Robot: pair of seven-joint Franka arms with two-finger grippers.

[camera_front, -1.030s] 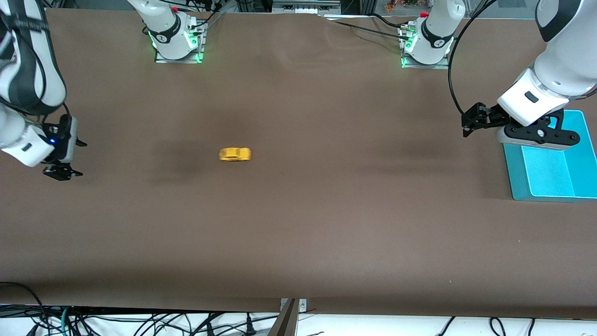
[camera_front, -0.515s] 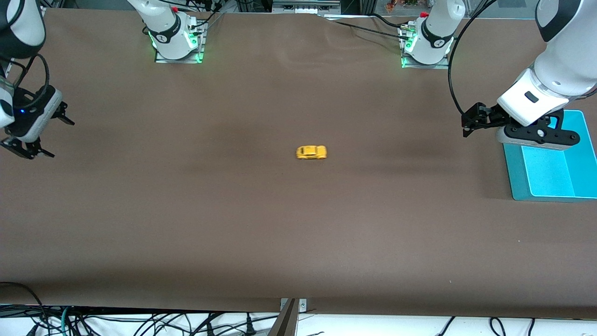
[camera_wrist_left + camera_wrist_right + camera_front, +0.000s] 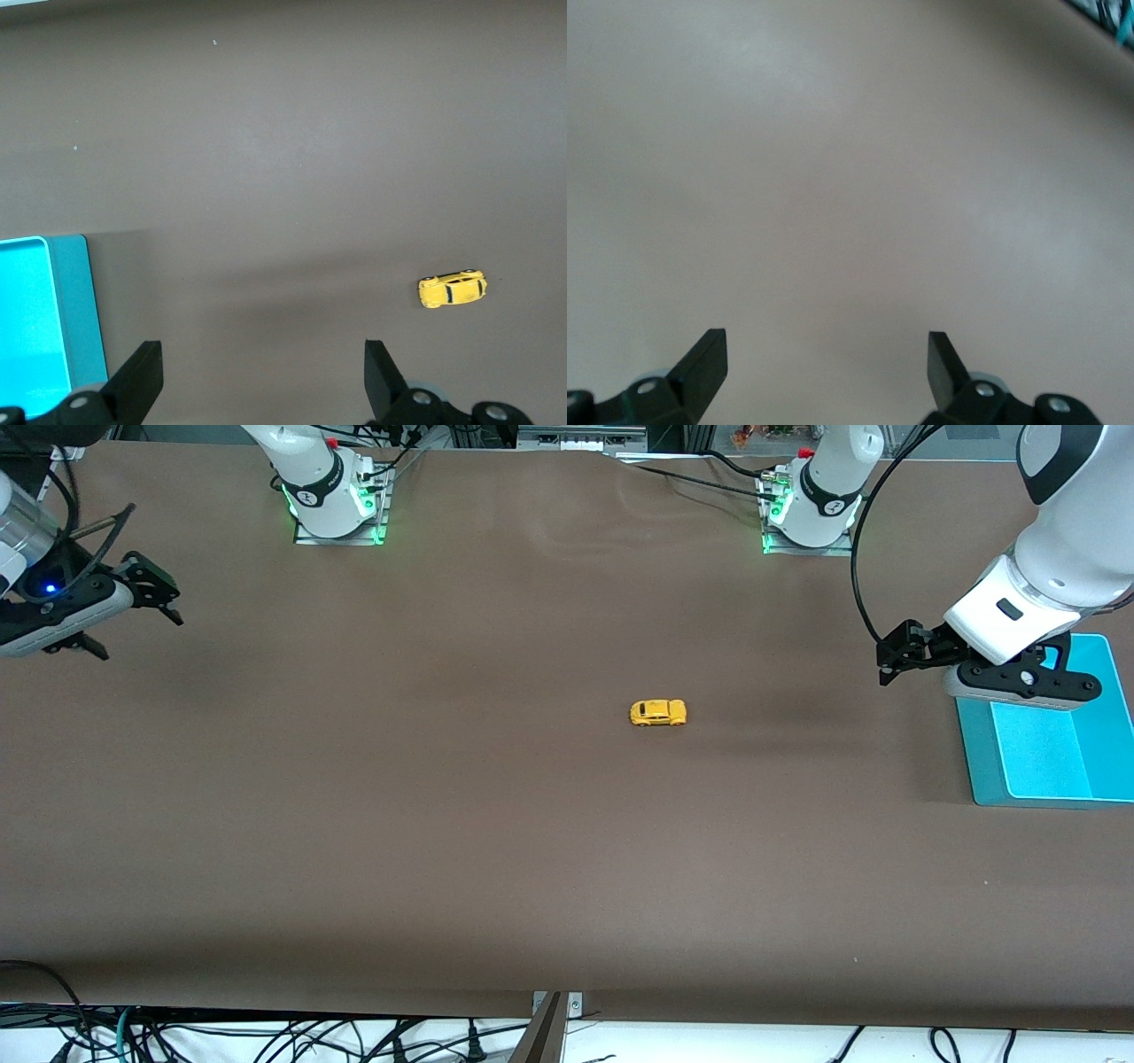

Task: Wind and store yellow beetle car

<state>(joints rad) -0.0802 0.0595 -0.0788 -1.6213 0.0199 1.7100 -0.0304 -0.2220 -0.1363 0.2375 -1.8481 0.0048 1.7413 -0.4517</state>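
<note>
Tabletop [image 3: 532, 850]: brown, one plain sheet; its end edges run out of the front view at both sides.

Teal tray [image 3: 1036, 757]: at the left arm's end of the tabletop, cut off by the picture edge and partly covered by the left arm; its inside shows nothing that can be made out.

Left gripper [image 3: 889, 662]: in the air just beside the tray's edge, fingers spread wide, holding nothing. Only the fingertips [image 3: 142, 376] show in the left wrist view.

Right gripper [image 3: 168, 600]: over the right arm's end of the tabletop, fingers spread apart, empty; the arm above it is cut off.

Yellow beetle car [image 3: 658, 712]: on its wheels on the bare tabletop, near the middle, somewhat toward the left arm's end, well apart from both grippers and the tray.
</note>
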